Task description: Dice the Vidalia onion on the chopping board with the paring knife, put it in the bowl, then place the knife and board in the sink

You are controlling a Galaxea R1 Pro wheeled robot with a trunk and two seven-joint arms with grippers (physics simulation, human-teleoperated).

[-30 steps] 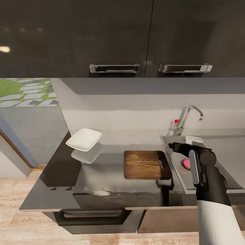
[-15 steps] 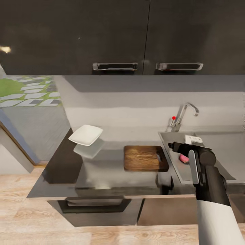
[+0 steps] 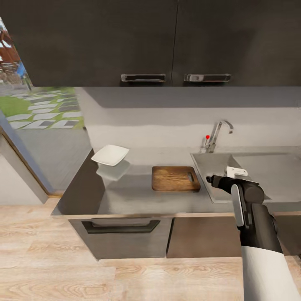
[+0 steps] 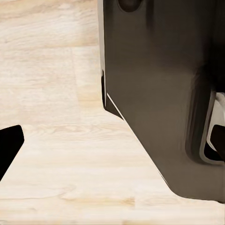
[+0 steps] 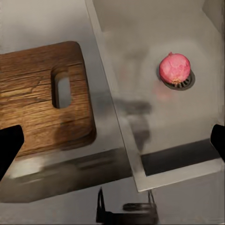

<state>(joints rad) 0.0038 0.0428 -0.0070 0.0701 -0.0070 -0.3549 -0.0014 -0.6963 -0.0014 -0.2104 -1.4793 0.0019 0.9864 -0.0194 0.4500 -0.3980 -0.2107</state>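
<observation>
The pinkish Vidalia onion [image 5: 175, 68] sits on the round drain in the steel sink [image 5: 140, 47]. My right gripper [image 5: 114, 143] hangs open above the sink's near rim, between the onion and the brown chopping board [image 5: 37, 98], touching neither. From the head view the right gripper [image 3: 217, 182] hovers over the front left corner of the sink [image 3: 200, 165], and my arm hides the onion. The chopping board [image 3: 175, 178] lies on the grey countertop [image 3: 125, 192], with the white bowl [image 3: 110, 155] at the far left. My left gripper [image 4: 112, 145] hangs open over wooden floor. The paring knife is out of view.
A chrome faucet [image 3: 217, 133] with a red dot stands behind the sink. Dark upper cabinets [image 3: 125, 42] hang above the counter, and a drawer with a handle [image 3: 121, 228] sits under it. Left of the counter is a glass opening onto a garden [image 3: 37, 108]. My dark body [image 4: 159, 93] is beside the left gripper.
The whole head view has drawn back, so the counter, board, bowl and sink look smaller and farther. The onion, seen beside my right arm earlier, is now hidden behind it.
</observation>
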